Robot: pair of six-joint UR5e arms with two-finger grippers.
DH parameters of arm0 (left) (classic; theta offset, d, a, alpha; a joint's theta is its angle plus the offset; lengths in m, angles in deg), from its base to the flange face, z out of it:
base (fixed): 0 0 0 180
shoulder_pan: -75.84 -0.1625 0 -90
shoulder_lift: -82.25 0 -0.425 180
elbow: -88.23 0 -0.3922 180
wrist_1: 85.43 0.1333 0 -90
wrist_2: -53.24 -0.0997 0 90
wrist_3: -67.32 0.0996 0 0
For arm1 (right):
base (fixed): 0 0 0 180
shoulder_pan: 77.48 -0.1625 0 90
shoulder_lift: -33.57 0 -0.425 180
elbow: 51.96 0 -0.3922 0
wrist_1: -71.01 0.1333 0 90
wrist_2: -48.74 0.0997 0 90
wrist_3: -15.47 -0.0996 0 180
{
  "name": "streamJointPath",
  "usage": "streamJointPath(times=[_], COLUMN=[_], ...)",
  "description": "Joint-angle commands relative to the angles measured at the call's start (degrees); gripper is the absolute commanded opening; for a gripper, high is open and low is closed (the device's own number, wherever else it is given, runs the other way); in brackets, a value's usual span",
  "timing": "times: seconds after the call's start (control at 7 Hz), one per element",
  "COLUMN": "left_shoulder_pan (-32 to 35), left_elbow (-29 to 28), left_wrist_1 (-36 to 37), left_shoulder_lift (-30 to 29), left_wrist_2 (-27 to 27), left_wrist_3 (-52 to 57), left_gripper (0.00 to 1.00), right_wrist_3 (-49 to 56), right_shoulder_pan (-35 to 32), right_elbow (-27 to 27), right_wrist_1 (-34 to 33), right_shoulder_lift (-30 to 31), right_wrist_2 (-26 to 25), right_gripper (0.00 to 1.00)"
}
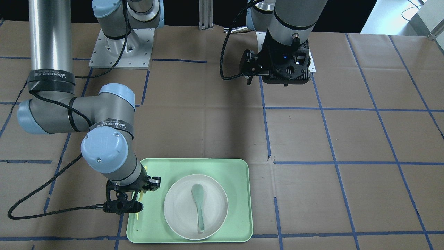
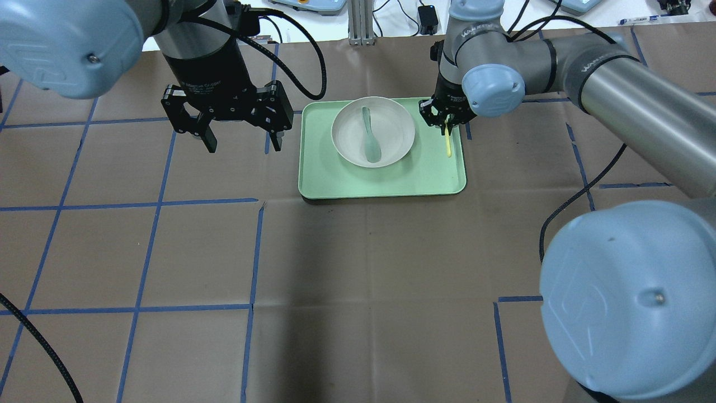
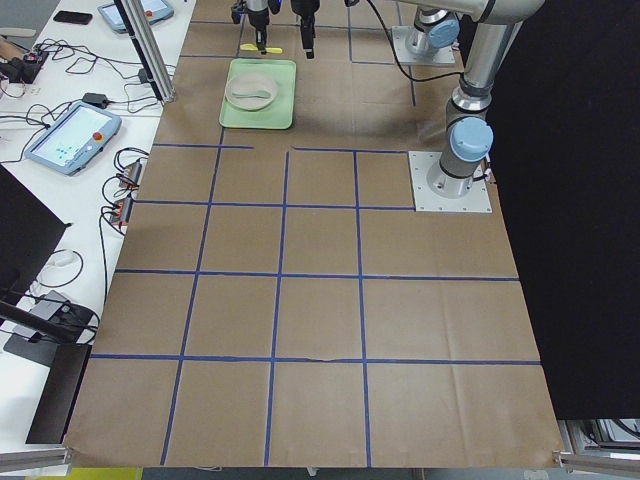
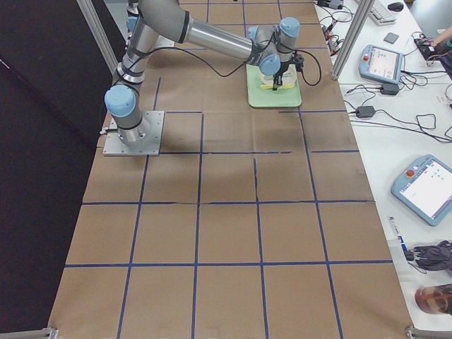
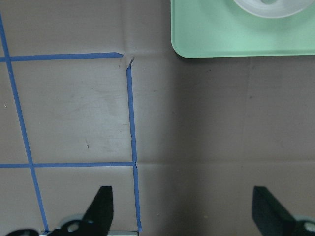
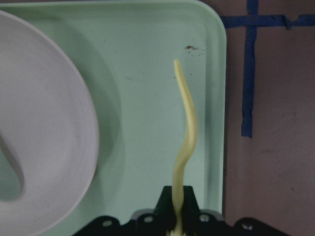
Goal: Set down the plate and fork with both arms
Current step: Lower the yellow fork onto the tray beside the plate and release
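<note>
The off-white plate (image 2: 394, 127) sits on the mint-green tray (image 2: 386, 180) with a pale grey-green spoon (image 2: 370, 137) lying in it. My right gripper (image 2: 447, 124) is shut on the yellow fork (image 2: 448, 146) over the tray's strip between the plate and the right rim. In the right wrist view the fork (image 6: 189, 128) runs from the closed gripper (image 6: 177, 219) along the tray (image 6: 142, 73) beside the plate (image 6: 44, 123). I cannot tell if its tip touches the tray. My left gripper (image 2: 241, 140) is open and empty above the paper, left of the tray.
Brown paper with blue tape lines (image 2: 162, 201) covers the table. In the left wrist view the tray's corner (image 5: 236, 39) and the plate's edge (image 5: 273, 7) lie ahead of the open fingers (image 5: 101, 209). The arm bases (image 1: 121, 48) stand at the robot side.
</note>
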Motion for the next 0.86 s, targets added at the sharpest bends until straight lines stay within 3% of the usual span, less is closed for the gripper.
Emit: streamJointPath(times=[0.0, 0.14, 0.29, 0.71], left_shoulder_pan=[0.0, 0.0, 0.0, 0.0], left_elbow=[0.0, 0.1, 0.0, 0.1], left_wrist_1=[0.0, 0.0, 0.0, 0.0], left_shoulder_lift=[0.0, 0.0, -0.1, -0.1], left_wrist_2=[0.0, 0.0, 0.0, 0.0], left_wrist_3=[0.0, 0.0, 0.0, 0.0], left_gripper=[1.0, 1.0, 1.0, 1.0], right_wrist_3=[-0.3, -0.4, -0.5, -0.6], right_shoulder_pan=[-0.2, -0.2, -0.2, -0.2], right_elbow=[0.0, 0.0, 0.0, -0.1], right_wrist_1=[-5.0, -5.0, -5.0, -5.0], right_shoulder_lift=[-4.4, -4.6, -4.7, -4.8], right_wrist_2=[0.3, 0.3, 0.4, 0.3], right_gripper=[0.05, 0.05, 0.12, 0.46])
